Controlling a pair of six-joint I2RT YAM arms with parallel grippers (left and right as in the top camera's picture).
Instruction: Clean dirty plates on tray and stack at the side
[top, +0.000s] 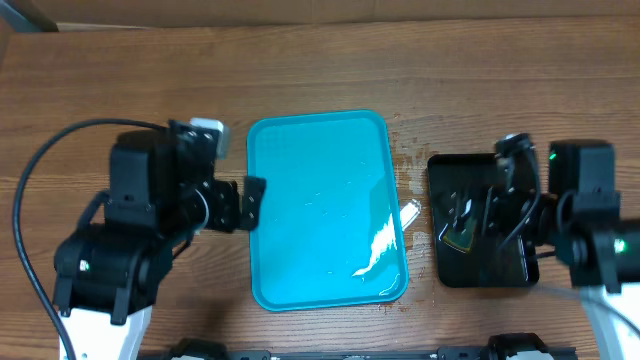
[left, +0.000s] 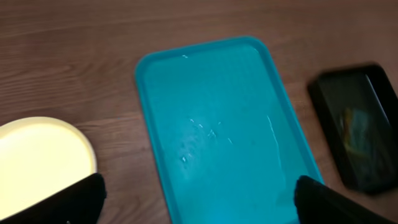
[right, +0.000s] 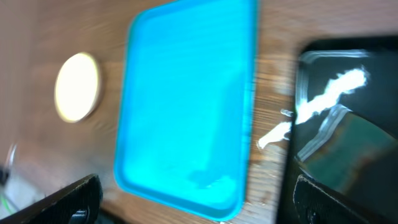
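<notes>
— At the middle of the table (top: 300, 60), your tray (top: 328, 200) lies lengthwise, near to far, its turquoise floor showing glare and a few wet-looking glints. Where is the plate?

— Left of the tray, on the wood and apart from its rim: one pale yellow plate (left: 37, 158), round and face up, seen from the left wrist. Whether others lie under it, you cannot tell from this angle. From overhead it is hidden beneath your left arm.

— And the left gripper (left: 198, 200)?

— Poised at the tray's left rim, jaws spread wide. Its dark fingers (left: 78, 199) sit at the two lower corners of the wrist view, and they grasp nothing.

— What about your right side?

— Right of the tray, a black tray (top: 445, 175) rests on the table, near but apart. A yellow-green item (top: 460, 236) lies in it; what it is cannot be made out. A small white patch of glare lies on the wood between the two trays.

— The right gripper (right: 202, 200)?

— Hanging over the black tray, jaws likewise wide apart, fingers (right: 68, 202) at either lower corner of a blurred wrist view, clasping nothing. That view shows the plate as a pale disc beyond the tray's left edge.
</notes>
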